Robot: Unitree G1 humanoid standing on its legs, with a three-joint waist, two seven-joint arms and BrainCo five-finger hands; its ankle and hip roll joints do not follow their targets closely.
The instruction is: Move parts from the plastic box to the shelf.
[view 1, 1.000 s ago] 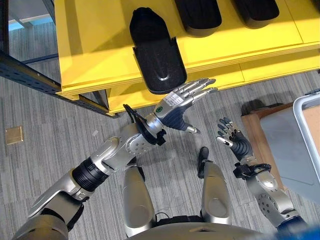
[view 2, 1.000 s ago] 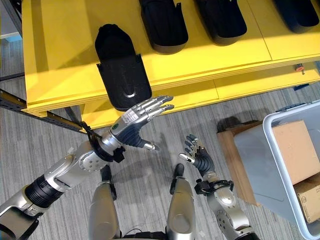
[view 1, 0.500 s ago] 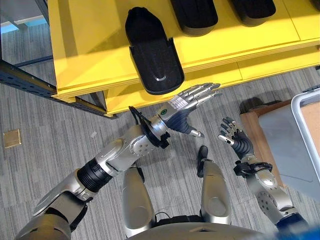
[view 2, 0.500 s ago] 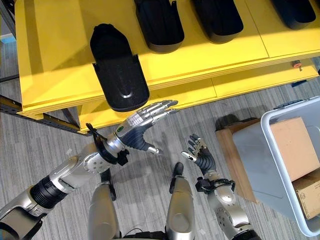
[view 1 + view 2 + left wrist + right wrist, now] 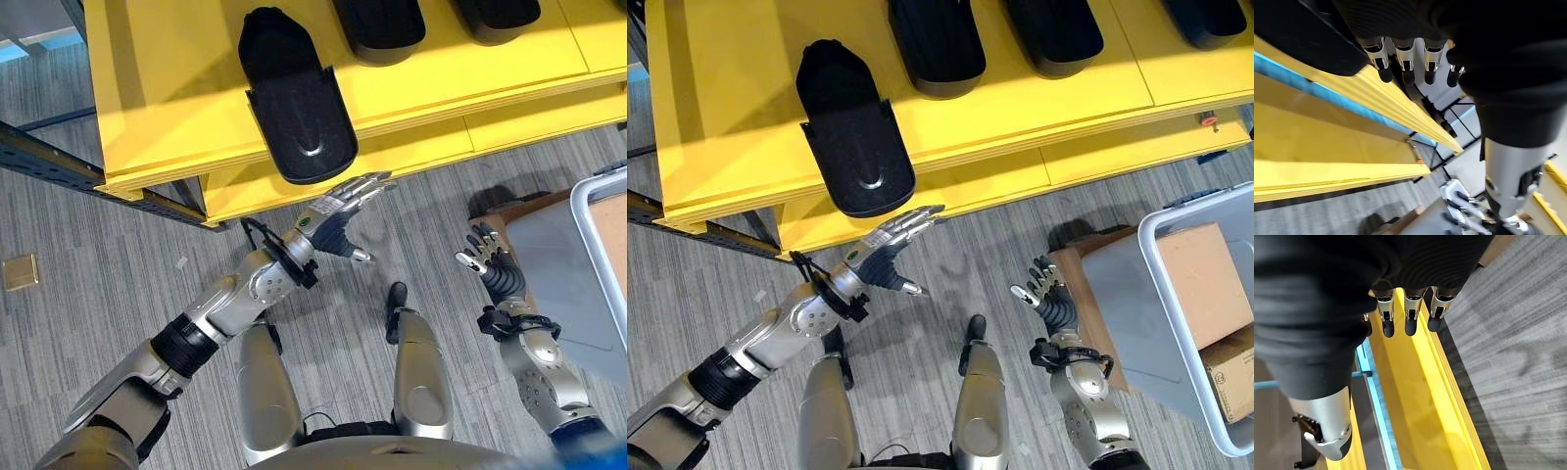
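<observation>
A black part (image 5: pixel 294 108) lies on the yellow shelf (image 5: pixel 167 88) at upper centre, overhanging its front edge; just below it the robot's left hand (image 5: pixel 335 217) reaches up empty, fingers straight. At right, the right hand (image 5: pixel 1050 291), fingers spread and empty, hangs beside the plastic box (image 5: pixel 1156 323), which holds cardboard cartons (image 5: pixel 1200 284)

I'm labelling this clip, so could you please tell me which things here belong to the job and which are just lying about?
Belongs to the job:
- black parts on the shelf
- yellow shelf
- plastic box, holding cardboard boxes
- left robot hand and right robot hand, both open and empty

Lying about:
- wooden stand under the box
- small tan square on the carpet
</observation>
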